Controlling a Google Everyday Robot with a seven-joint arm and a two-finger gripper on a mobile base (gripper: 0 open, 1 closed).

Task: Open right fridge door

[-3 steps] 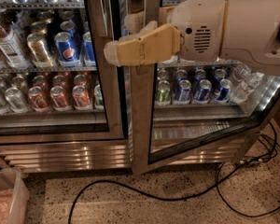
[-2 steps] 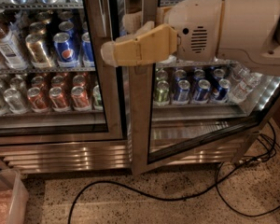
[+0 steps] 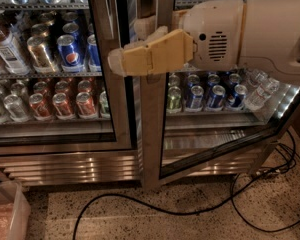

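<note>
The fridge [image 3: 90,161] fills the view, a steel two-door drinks cooler with shelves of cans. Its right fridge door [image 3: 152,114] stands ajar, its left edge swung out toward me and its bottom rail running diagonally back to the right. My gripper [image 3: 125,45] reaches in from the right on a cream arm [image 3: 250,34]. It sits at the upper part of that door's left frame, level with the top can shelf, and overlaps the gap between the two doors. The left door [image 3: 107,84], with Pepsi and red cans behind its glass, is closed.
A black cable [image 3: 190,211] loops over the speckled floor in front of the fridge and runs off to the right. A translucent bin [image 3: 10,214] stands at the bottom left corner. The slatted steel grille [image 3: 65,166] runs along the fridge base.
My gripper and arm have shifted slightly down in the view. The right door stays ajar at about the same angle.
</note>
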